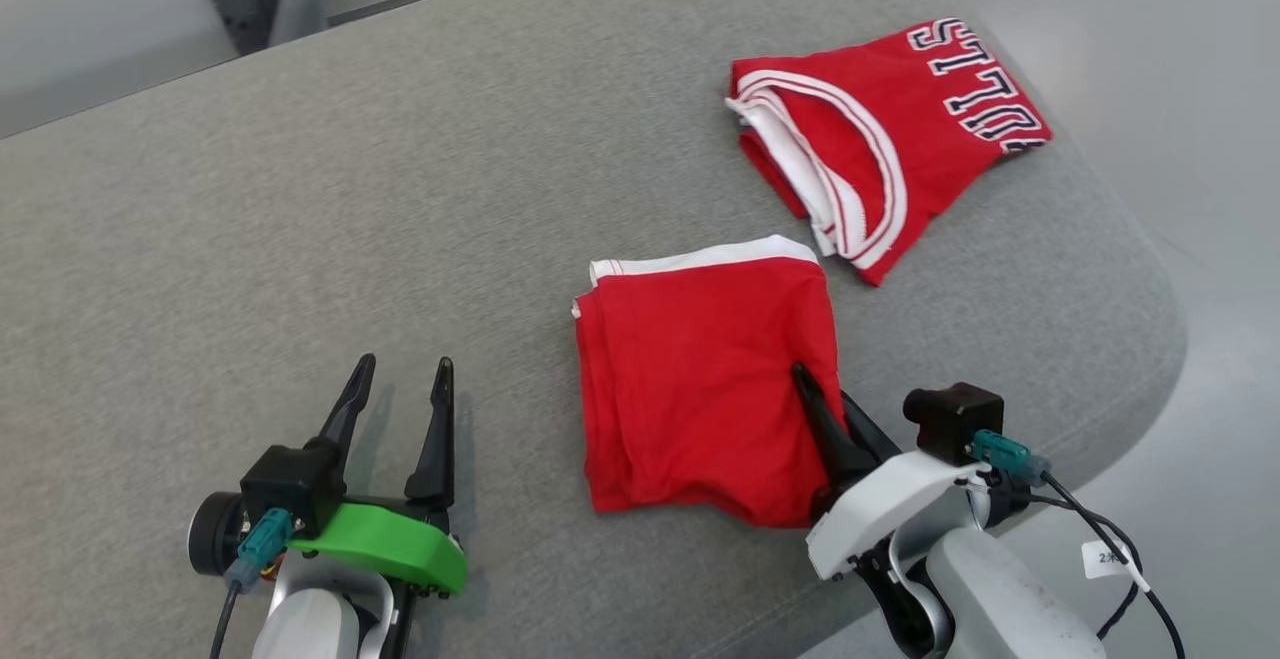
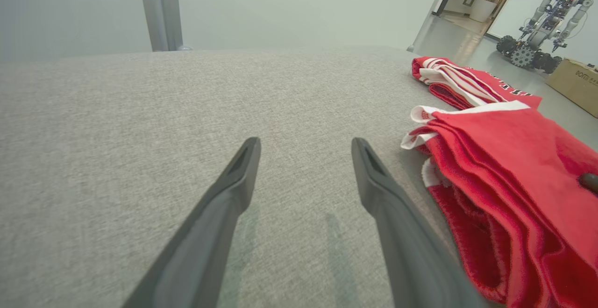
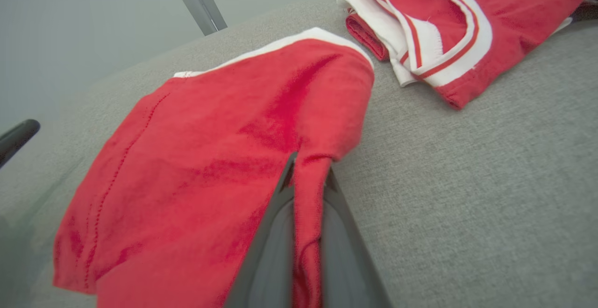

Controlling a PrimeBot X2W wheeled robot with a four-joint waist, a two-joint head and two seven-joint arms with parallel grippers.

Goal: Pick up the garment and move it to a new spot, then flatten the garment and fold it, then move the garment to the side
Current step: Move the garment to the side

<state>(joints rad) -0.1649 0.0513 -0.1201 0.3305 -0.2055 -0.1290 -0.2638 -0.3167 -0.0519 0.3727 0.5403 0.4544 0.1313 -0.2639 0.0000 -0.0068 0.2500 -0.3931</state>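
the right end effector (image 3: 310, 170) is closed on the right edge of the folded red garment (image 1: 700, 389), a thin ridge of cloth pinched up between its two dark fingers. the garment lies on the grey fabric surface (image 1: 300, 239), near the front edge and right of centre, with its white band on the far side. the left end effector (image 1: 404, 364) is open, fingers spread wide over bare surface, just left of the garment and not touching it.

beyond the held garment, toward the far right corner of the surface, lies a second garment, a folded red jersey (image 1: 880, 129) with white trim and dark letters. the two are close at their nearest corners, with a narrow strip of grey between them. past the surface, the left wrist view shows a grey post (image 2: 161, 9), another robot (image 2: 544, 23) on the floor and a cardboard box (image 2: 577, 83).
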